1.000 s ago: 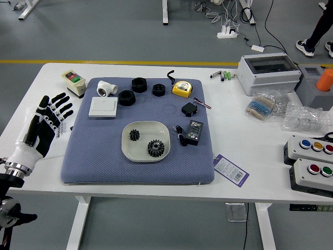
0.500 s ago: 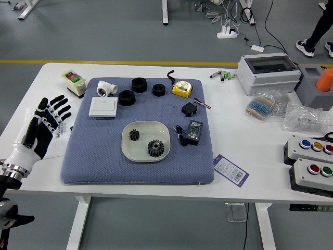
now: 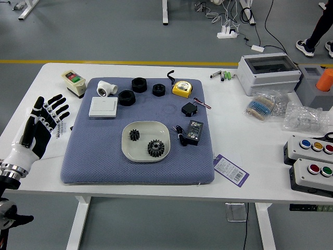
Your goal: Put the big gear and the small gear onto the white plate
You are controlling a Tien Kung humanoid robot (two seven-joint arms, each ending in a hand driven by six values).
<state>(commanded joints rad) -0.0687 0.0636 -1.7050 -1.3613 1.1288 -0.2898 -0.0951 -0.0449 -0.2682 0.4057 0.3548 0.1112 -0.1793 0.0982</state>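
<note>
Both gears look done: the small gear (image 3: 134,135) and big gear (image 3: 156,148) are sitting apart on the white plate (image 3: 146,158). Left hand's (image 3: 46,124) hanging beside the mat (image 3: 93,161), fingers spread and empty, probably keeping clear.

Bright, even light makes the white bench (image 3: 255,140) look pale and flat, above a dimmer grey floor (image 3: 156,221). Shadows are soft and faint, while small glints speckle the clear plastic bags (image 3: 302,119) by the bench's right edge. Outlines look fairly crisp, though fine print is too small to read.
</note>
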